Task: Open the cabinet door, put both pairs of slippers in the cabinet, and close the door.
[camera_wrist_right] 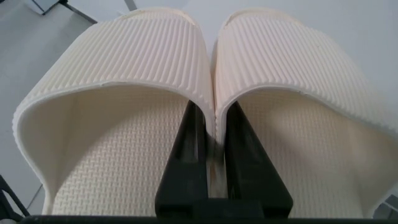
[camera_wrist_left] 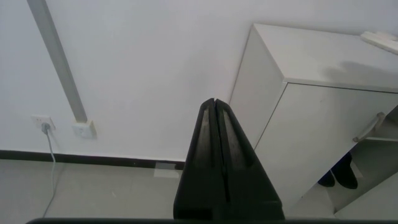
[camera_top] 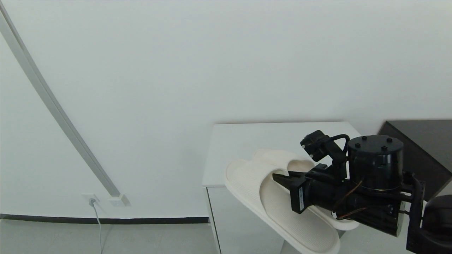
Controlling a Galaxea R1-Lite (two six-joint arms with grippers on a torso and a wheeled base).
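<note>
The right gripper [camera_wrist_right: 214, 118] holds a pair of cream slippers [camera_wrist_right: 143, 56] side by side, toes pointing away from the camera. One black jaw goes into each slipper's opening, under its strap. The jaws pinch the two inner strap walls, which touch, tightly between them, with only a thin gap showing lower down. The straps are ribbed with fine lengthwise ridges and arch over the insoles. The insoles have a small herringbone texture. Each strap's near edge shows as a smooth pale rim. Past the toes, grey floor [camera_wrist_right: 25, 43] lies beyond one slipper and a white surface [camera_wrist_right: 373, 25] beyond the other.
</note>
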